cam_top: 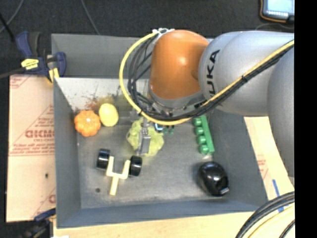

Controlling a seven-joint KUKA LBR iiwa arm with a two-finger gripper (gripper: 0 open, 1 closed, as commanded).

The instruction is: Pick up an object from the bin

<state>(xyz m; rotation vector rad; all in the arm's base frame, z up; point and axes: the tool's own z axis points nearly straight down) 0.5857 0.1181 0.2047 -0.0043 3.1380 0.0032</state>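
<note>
My gripper (145,141) reaches down from under the arm's orange cover onto a crumpled yellow-green soft thing (154,144) in the middle of the bin. Its tip is over that thing's middle, toward its front edge. Just below and to the left lies a cream T-shaped axle with two black wheels (118,168). A yellow lemon-like ball (108,115) and an orange pumpkin-like ball (87,123) sit side by side, further left, near the back wall.
A green studded brick (203,135) lies to the right of the gripper, partly under the arm. A black rounded thing (213,178) sits at the front right. The arm's wrist and cables hang over the bin's back middle.
</note>
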